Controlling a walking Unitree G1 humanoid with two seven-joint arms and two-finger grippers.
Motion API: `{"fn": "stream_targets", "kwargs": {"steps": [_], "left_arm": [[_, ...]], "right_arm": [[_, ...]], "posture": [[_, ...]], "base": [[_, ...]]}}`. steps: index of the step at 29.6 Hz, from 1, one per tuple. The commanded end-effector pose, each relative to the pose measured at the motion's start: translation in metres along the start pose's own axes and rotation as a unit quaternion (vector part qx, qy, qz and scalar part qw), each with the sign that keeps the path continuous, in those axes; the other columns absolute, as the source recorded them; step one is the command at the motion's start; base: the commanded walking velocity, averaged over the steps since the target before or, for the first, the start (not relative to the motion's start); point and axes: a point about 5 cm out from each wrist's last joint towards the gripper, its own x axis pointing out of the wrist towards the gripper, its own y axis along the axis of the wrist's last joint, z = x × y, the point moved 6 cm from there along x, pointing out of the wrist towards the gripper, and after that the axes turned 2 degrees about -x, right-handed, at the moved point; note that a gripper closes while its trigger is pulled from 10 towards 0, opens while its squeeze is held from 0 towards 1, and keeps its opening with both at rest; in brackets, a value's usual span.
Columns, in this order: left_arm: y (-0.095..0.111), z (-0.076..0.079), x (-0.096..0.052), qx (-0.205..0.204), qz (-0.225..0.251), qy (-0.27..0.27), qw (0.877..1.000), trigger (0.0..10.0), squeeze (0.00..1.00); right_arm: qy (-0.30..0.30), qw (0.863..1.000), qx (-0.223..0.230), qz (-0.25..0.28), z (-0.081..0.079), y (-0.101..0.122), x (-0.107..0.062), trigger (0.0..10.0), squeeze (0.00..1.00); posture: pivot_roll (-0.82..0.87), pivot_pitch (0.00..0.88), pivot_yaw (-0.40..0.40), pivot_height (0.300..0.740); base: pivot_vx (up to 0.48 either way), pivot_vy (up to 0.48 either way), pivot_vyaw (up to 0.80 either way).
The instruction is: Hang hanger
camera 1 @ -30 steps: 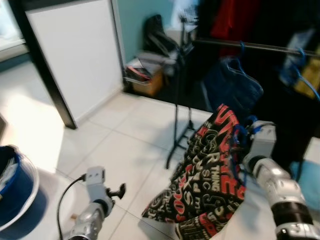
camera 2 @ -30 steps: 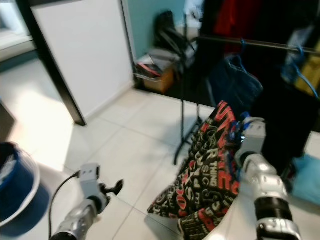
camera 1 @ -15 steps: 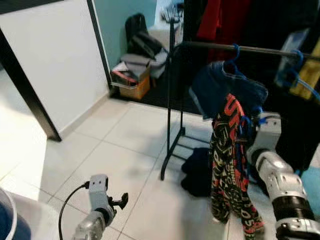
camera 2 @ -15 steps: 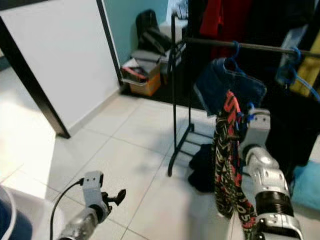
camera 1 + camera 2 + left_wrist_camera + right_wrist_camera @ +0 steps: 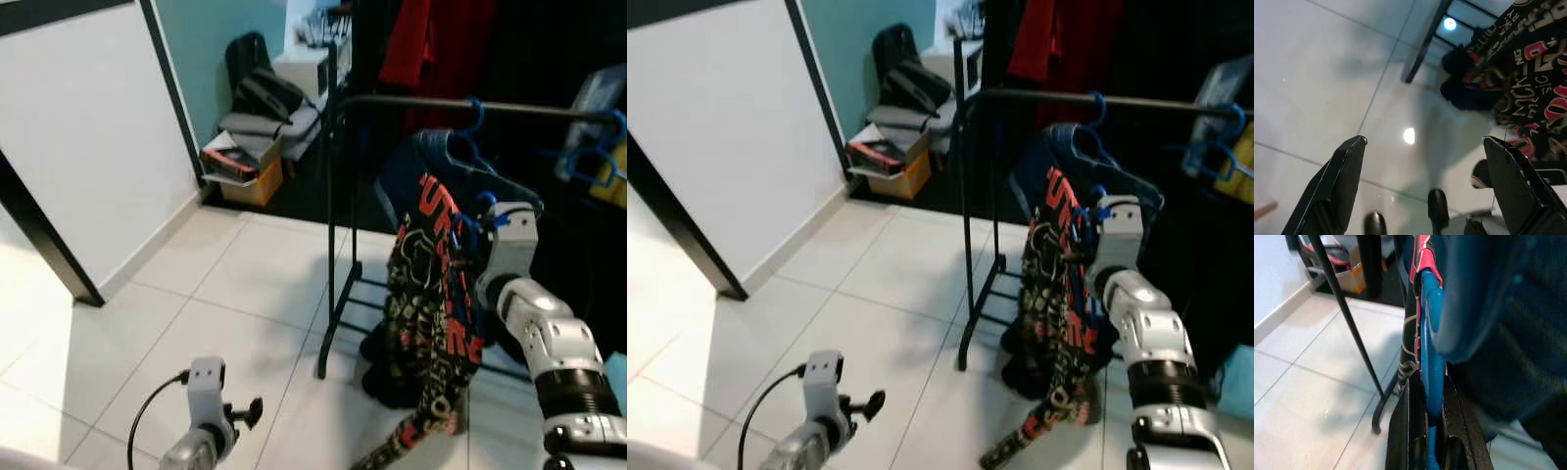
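right gripper [image 5: 1431, 407] clamps both black fingers [image 5: 1411, 411] on the blue hanger [image 5: 1432, 333], raised just below the black clothes rail [image 5: 460, 102] with a black-and-red printed garment [image 5: 431, 313] draped from it, beside a dark blue garment [image 5: 431, 171] hung on the rail. left gripper [image 5: 1422, 142] hangs low over the white tile floor [image 5: 235, 294], fingers spread wide, holding nothing. a cardboard box [image 5: 245, 186] stacked with clutter sits by the teal wall [image 5: 206, 44].

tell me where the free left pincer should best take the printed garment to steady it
Probably its upper edge, just below the blue hanger, coming in from the robot's left. The printed garment hangs long and loose there, while the right pincer already clamps the hanger; the left pincer is open, low over the floor.
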Motion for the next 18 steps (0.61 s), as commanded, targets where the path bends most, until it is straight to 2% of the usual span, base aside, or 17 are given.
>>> {"fn": "stream_targets", "kwargs": {"steps": [1,3,9,15,18], "left_arm": [[-0.008,-0.01,-0.004,0.0,-0.013,0.015,1.0,10.0,0.0],[-0.007,-0.009,-0.003,0.001,-0.013,0.014,1.0,10.0,0.0],[-0.005,-0.009,-0.002,0.002,-0.012,0.012,1.0,10.0,0.0],[-0.009,-0.024,-0.008,-0.002,-0.021,0.023,1.0,10.0,0.0],[-0.008,-0.026,-0.009,-0.001,-0.02,0.023,1.0,10.0,0.0]], "right_arm": [[0.006,0.999,0.002,0.037,-0.006,0.023,0.0,10.0,0.0],[-0.001,0.999,0.002,0.039,-0.002,0.025,0.0,10.0,0.0],[-0.009,0.999,0.002,0.044,0.004,0.034,-0.001,10.0,0.0],[-0.005,0.999,0.001,0.048,0.003,0.045,-0.001,10.0,0.0],[-0.008,0.999,-0.001,0.045,0.005,0.047,-0.001,10.0,0.0]], "posture": [[-0.12,0.0,0.037,0.74],[-0.12,0.0,0.037,0.74],[-0.12,0.0,0.035,0.74],[-0.12,0.0,0.031,0.74],[-0.12,0.0,0.031,0.74]], "base": [[0.375,0.0,0.0],[0.375,0.0,0.0],[0.377,0.0,-0.71],[0.382,0.0,-0.09],[0.382,0.0,-0.78]]}}
